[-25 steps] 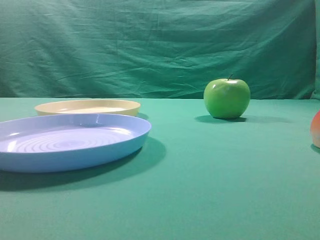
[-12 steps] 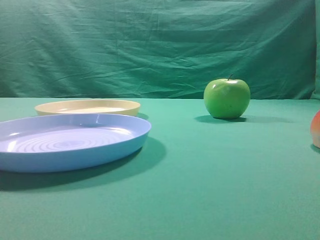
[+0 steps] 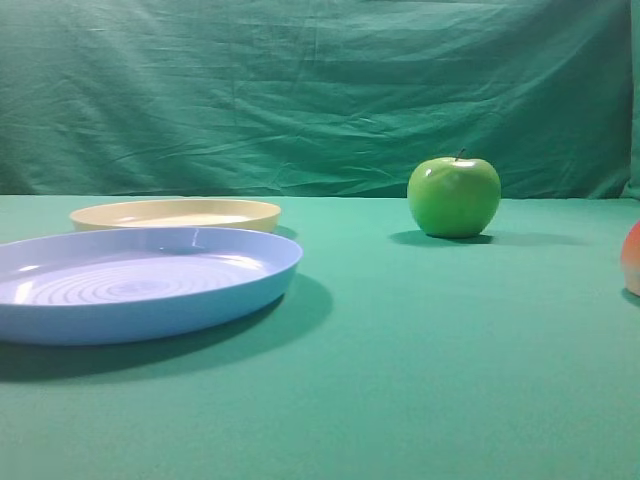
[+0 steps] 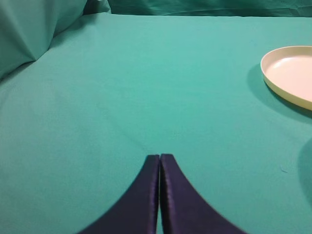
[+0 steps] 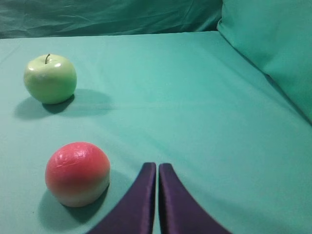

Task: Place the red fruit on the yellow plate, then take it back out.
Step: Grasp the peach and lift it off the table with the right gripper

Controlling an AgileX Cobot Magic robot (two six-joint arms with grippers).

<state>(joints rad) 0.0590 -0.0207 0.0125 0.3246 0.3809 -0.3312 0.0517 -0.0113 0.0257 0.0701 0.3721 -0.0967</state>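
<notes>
1. While both arms stay low over the green tabletop [image 3: 420, 380], nothing is being held.
2. The left gripper [image 4: 160, 157] has its two dark fingers pressed together, with no gap and nothing between them. It points at bare green cloth.
3. The right gripper [image 5: 157, 165] is pressed together too, and it holds nothing.
4. The red fruit [image 5: 77, 173] sits on the tabletop just to the left of the right gripper's tips in the right wrist view. It is close to the gripper but does not touch it. In the high view only a small piece of it shows at the right edge.
5. The yellow plate [image 3: 176, 214] lies on the left side of the tabletop, well apart from the red fruit. There is nothing on it.
6. A bigger blue plate [image 3: 140, 283] with ring marks sits in front of the yellow plate and hides part of it.
7. A shiny green apple [image 3: 454, 196] with a stem stands farther back, between the plates and the red fruit.
</notes>
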